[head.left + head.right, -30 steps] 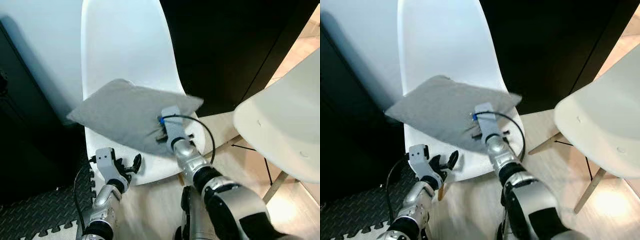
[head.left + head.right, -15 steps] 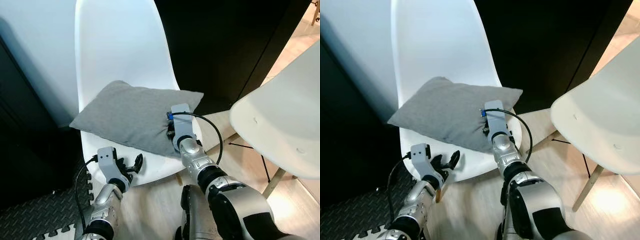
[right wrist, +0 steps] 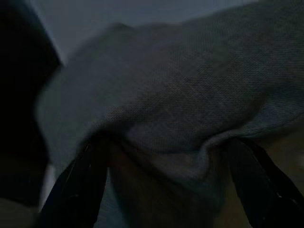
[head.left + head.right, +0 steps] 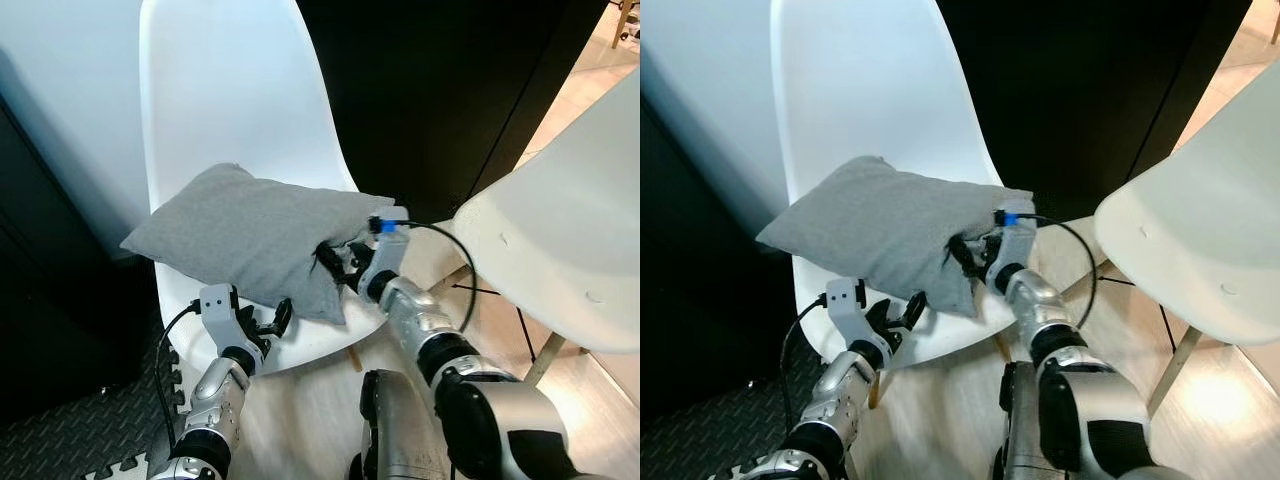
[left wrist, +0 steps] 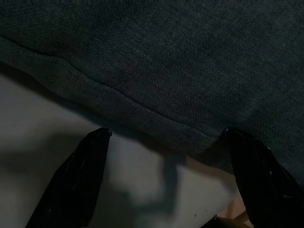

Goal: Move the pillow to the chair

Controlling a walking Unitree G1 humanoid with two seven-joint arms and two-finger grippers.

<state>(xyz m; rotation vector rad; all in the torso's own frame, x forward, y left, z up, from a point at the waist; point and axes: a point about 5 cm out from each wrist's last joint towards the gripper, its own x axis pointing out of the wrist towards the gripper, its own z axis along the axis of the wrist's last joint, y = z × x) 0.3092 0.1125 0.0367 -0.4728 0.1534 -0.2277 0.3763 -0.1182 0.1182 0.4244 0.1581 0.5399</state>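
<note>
One grey pillow lies on the white chair seat. The right gripper sits at its near corner, fingers spread, gripping nothing; the left gripper hovers open below the edge. A snagged finger could drag the pillow off. No writing is legible.

My head views are bright and fairly sharp; the white chair glares a little at twelve o'clock; warm light washes the floor at two o'clock; deep shadow fills nine o'clock; both wrist views are dim and soft, the pillow weave grainy, its shadow underneath.
</note>
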